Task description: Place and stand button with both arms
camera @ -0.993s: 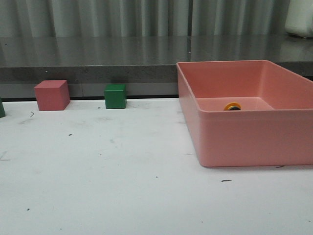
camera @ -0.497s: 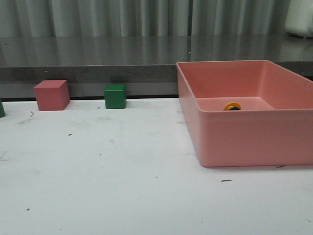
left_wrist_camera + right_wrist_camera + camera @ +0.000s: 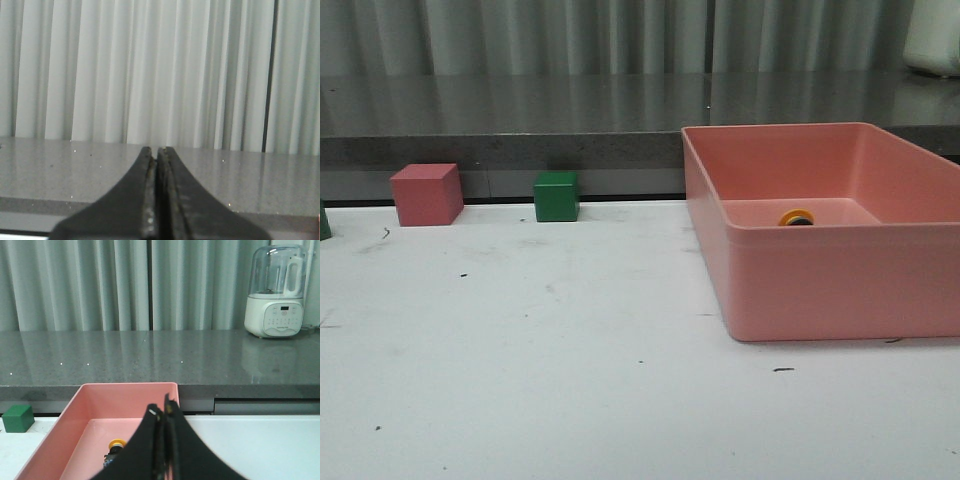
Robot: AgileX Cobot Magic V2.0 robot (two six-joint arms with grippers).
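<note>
The button (image 3: 796, 217) lies inside the pink bin (image 3: 820, 290) at the right of the table; only its yellow cap and a bit of black show over the bin's front wall. In the right wrist view the button (image 3: 116, 447) lies on the bin floor, partly hidden behind my right gripper (image 3: 163, 409), which is shut and empty, above the bin (image 3: 65, 435). My left gripper (image 3: 154, 150) is shut with nothing in it and faces the grey counter and curtain. Neither arm shows in the front view.
A pink cube (image 3: 426, 194) and a green cube (image 3: 556, 196) stand at the table's far edge on the left. A grey counter (image 3: 520, 115) runs behind the table. A white blender (image 3: 275, 292) stands on the counter at the right.
</note>
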